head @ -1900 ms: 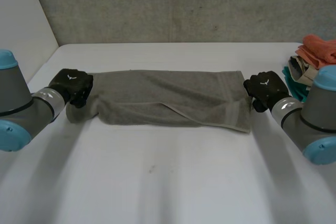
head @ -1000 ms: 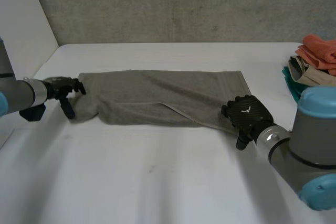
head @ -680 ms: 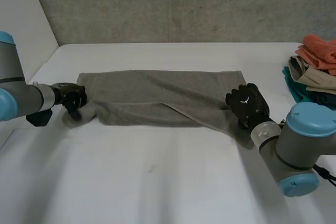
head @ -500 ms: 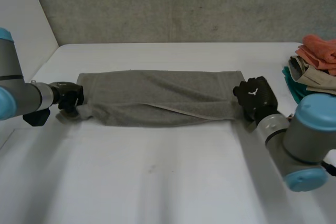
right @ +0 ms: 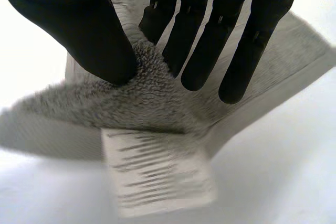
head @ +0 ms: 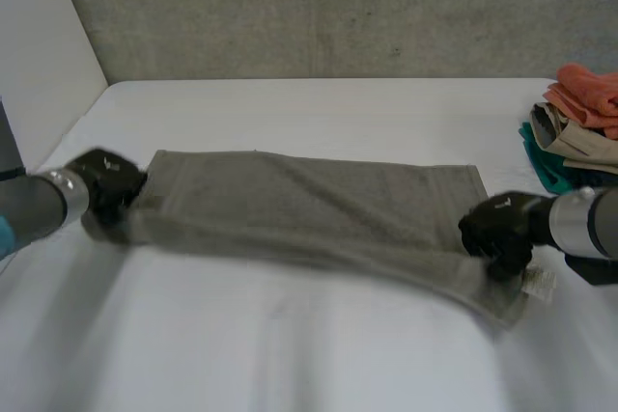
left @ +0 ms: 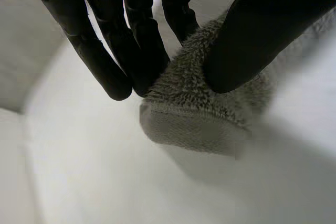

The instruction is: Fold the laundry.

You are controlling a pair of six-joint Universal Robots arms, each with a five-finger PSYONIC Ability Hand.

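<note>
A grey towel lies folded lengthwise across the white table, stretched between my two hands. My left hand pinches the towel's left end; in the left wrist view the thumb and fingers squeeze a bunched grey corner lifted off the table. My right hand pinches the near right corner; in the right wrist view its thumb and fingers clamp the fluffy edge, with a white care label hanging below. The same label hangs beside the right hand in the head view.
A pile of other laundry, orange, beige and teal, sits at the table's right edge. A grey wall runs behind the table, and a white panel stands at the left.
Both hands kept hold of the towel's ends and moved them. The right hand moved toward the near right, pulling the towel taut and slanted; the label now hangs free.
</note>
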